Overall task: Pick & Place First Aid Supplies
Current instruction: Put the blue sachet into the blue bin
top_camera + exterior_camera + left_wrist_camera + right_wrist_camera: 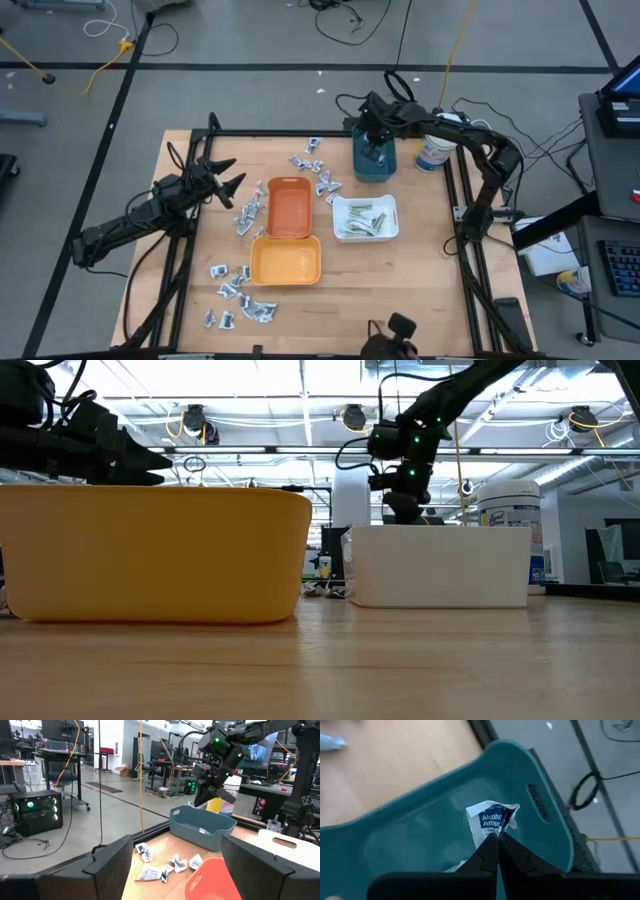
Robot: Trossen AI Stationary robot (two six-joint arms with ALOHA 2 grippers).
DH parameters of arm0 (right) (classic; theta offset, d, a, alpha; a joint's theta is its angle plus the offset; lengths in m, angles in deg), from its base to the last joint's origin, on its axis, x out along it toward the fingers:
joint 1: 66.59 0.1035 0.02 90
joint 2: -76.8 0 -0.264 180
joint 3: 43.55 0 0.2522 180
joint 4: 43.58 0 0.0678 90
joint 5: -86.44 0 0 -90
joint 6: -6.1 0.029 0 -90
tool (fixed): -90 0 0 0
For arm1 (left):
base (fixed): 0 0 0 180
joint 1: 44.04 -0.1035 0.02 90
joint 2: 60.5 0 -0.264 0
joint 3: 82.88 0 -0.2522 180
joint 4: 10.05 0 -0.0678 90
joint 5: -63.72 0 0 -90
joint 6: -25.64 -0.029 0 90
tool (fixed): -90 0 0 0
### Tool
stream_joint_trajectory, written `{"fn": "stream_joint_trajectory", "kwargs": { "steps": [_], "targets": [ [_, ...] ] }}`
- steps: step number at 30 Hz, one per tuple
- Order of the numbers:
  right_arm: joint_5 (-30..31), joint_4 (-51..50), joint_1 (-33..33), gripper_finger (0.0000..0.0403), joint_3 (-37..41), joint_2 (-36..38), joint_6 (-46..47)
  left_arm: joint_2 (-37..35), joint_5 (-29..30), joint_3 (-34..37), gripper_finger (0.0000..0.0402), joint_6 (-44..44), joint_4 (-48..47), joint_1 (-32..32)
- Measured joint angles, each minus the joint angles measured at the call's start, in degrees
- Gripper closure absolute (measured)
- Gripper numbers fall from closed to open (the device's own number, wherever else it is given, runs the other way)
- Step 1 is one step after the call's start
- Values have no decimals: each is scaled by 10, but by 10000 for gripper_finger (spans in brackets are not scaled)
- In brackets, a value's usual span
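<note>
One sachet (491,818) pinched between right jaws, above teal tray (420,830).

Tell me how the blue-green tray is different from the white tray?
The teal tray is dark blue-green; the white tray is pale. The teal tray sits at the table's far edge, with the right gripper above it, shut on an alcohol wipe packet; the white tray sits nearer the middle and holds slim pale strips. Both are small plastic trays.
</note>
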Motion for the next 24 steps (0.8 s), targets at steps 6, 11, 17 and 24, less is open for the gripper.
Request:
{"fn": "stream_joint_trajectory", "kwargs": {
  "steps": [6, 11, 17, 24],
  "targets": [
    [-21, -15, -5, 402, 2, 2, -11, 0, 0, 0, 93, 0, 1, 0],
    [-47, 17, -2, 399, 42, 3, -11, 0, 0, 0, 94, 0, 0, 0],
    [-37, 50, 2, 397, 103, 2, -27, 0, 0, 0, 93, 0, 0, 0],
    [-32, 54, 7, 320, 113, 2, -32, 0, 0, 0, 93, 0, 1, 0]
  ]
}}
